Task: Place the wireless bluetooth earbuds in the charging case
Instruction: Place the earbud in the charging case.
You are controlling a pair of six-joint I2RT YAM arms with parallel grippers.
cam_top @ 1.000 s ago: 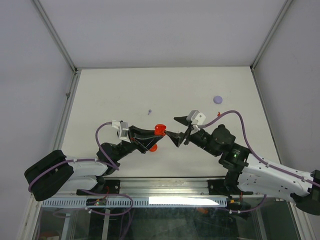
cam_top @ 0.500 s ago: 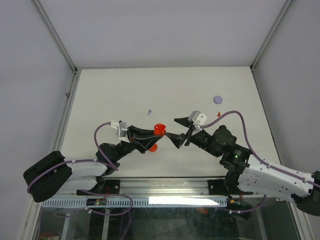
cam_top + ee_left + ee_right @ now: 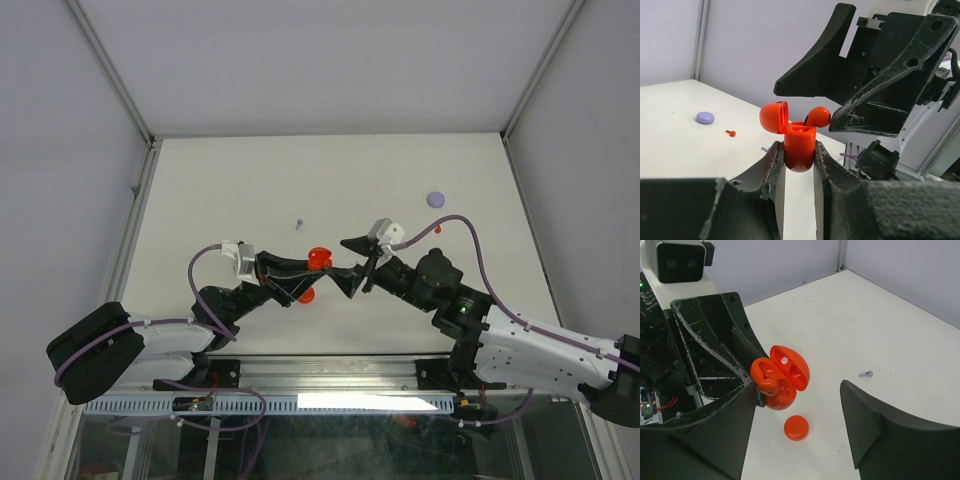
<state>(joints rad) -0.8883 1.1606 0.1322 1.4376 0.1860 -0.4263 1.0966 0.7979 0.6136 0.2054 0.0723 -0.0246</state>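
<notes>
My left gripper (image 3: 797, 146) is shut on the red charging case (image 3: 801, 159) and holds it upright above the table, lid (image 3: 774, 117) flipped open. A red earbud (image 3: 817, 116) sits at the case's mouth, partly in a slot; it also shows in the right wrist view (image 3: 768, 386). My right gripper (image 3: 799, 390) is open with its jaws wide apart, and one fingertip (image 3: 751, 392) touches the earbud and the case. In the top view the two grippers meet at the case (image 3: 319, 258).
A red round disc (image 3: 796, 427) lies on the table under the case. A lavender earbud (image 3: 866, 374) lies further out. A lavender disc (image 3: 705, 117) and a small red earbud (image 3: 730, 132) lie at the far right of the table (image 3: 230, 180).
My right gripper has moved a little left, closer in against the case. The left gripper has kept the case in about the same place.
</notes>
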